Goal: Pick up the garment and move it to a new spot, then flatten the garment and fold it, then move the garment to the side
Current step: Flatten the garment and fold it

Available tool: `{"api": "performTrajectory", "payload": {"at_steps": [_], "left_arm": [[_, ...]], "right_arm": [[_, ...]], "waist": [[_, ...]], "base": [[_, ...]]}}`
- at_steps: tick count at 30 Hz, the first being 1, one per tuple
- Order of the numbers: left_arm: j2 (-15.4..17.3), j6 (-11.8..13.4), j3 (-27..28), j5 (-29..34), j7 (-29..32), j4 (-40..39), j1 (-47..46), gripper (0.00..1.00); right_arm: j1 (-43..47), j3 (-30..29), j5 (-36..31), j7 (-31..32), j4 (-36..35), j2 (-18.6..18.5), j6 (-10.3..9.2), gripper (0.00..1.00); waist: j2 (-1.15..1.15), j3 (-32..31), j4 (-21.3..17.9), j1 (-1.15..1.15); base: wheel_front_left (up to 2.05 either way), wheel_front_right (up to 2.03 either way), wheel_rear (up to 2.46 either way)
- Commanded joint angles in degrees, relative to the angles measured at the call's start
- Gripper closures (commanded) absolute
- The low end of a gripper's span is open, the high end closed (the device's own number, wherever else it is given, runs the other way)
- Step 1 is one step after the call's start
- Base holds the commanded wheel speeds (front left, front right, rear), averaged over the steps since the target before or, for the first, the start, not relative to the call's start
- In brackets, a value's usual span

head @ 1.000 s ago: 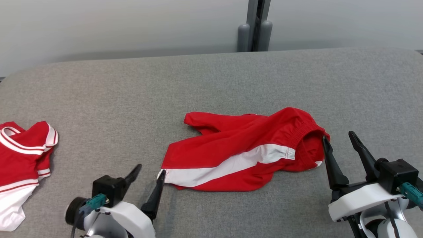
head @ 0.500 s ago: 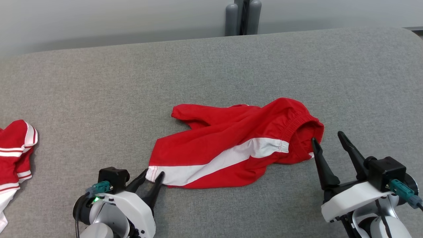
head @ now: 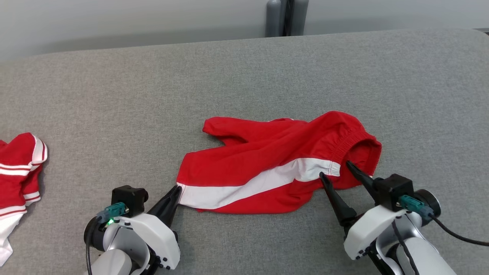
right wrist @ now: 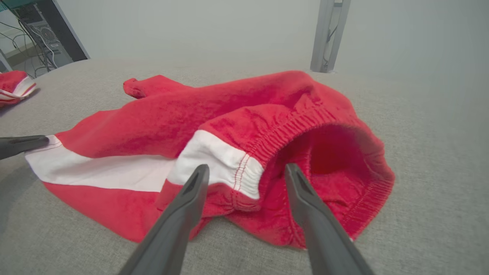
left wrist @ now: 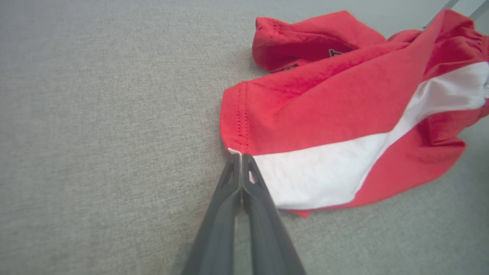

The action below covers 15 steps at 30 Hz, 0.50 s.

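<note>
Head view, shorts (head: 263,160) centred, second red garment (head: 21,152) far left, post (head: 274,19) behind

Left gripper (left wrist: 241,157) tips pressed together at hem corner of the shorts (left wrist: 324,114) — can't tell if any cloth is caught between them. Left wrist view crops the shorts at its right edge, waistband end lost. Small dark mark (left wrist: 336,52) on the far leg: too small to read. Second garment (head: 21,164) cut by head view's left edge — post (head: 274,17) by its top.
</note>
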Motion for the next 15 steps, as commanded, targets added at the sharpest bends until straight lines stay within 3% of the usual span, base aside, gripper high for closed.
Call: {"api": "performTrajectory", "payload": {"at_steps": [1, 2, 3, 4, 10, 15], "left_arm": [[-0.18, 0.05, -0.05, 0.77, -0.77, -0.14, -1.62, 1.00], [-0.22, 0.14, -0.05, 0.78, -1.17, -0.30, -1.71, 1.00], [-0.23, 0.27, 0.02, 0.82, -1.48, -0.46, -1.65, 1.00], [-0.25, 0.43, 0.07, 1.01, -1.83, -0.71, -1.58, 1.00], [-0.16, 1.83, 1.42, 1.44, -4.75, -4.20, -1.99, 1.00], [1.48, 4.63, 4.14, 2.82, -7.43, -10.84, -2.99, 1.00]], "right_arm": [[-3.39, 2.49, 1.17, -1.18, 4.78, -0.89, 0.01, 0.00], [-3.94, 2.94, 1.61, -1.39, 5.68, -0.96, 0.01, 0.13], [-4.32, 3.35, 1.99, -1.77, 6.21, -1.06, 0.01, 0.66], [-4.55, 3.56, 2.37, -2.08, 6.58, -1.27, 0.01, 1.00], [-4.55, 2.65, 5.36, -4.23, 3.57, -2.26, 0.01, 1.00], [-5.19, 0.48, 13.94, -4.48, -4.90, -1.73, 0.01, 1.00]], "waist": [[0.00, 0.15, 1.18, 0.00], [0.00, 0.14, 1.46, 0.00], [0.00, 0.12, 1.67, 0.00], [0.00, 0.11, 1.91, 0.00], [0.00, -0.33, 2.47, 0.00], [0.00, -1.05, 1.78, 0.00]], "base": [[0.00, 0.00, 0.00], [0.00, 0.00, 0.00], [0.00, 0.00, 0.00], [0.00, 0.00, 0.00], [0.00, 0.00, 0.00], [0.00, 0.00, 0.00]]}}
